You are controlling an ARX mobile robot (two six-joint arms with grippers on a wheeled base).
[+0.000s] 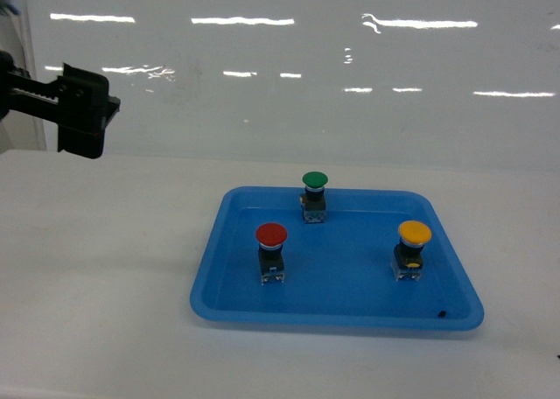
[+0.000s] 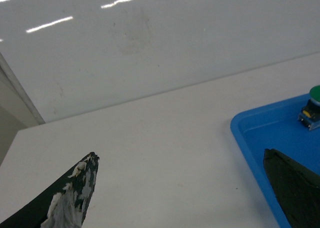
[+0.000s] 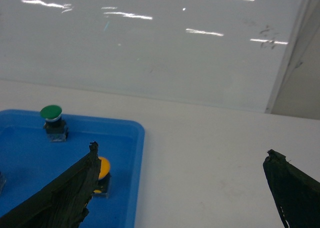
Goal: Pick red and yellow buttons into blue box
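The red button (image 1: 271, 252) stands upright at the left of a shallow blue tray (image 1: 332, 317). At the tray's right stands the yellow button (image 1: 413, 248), also upright. My left gripper (image 1: 87, 110) hangs high at the far left, well away from the tray. Its wrist view shows the left gripper (image 2: 180, 154) open over bare table, with the tray's corner (image 2: 250, 133) to its right. My right gripper (image 3: 181, 148) is open over the table just right of the tray, and the yellow button (image 3: 102, 170) peeks out behind its left finger. The blue box is the tray.
A green button (image 1: 314, 196) stands at the back of the tray, and it also shows in both wrist views (image 2: 312, 105) (image 3: 52, 120). The white table runs back to a glossy white wall (image 1: 280, 110). A small dark speck (image 1: 442, 312) lies in the tray's front right corner.
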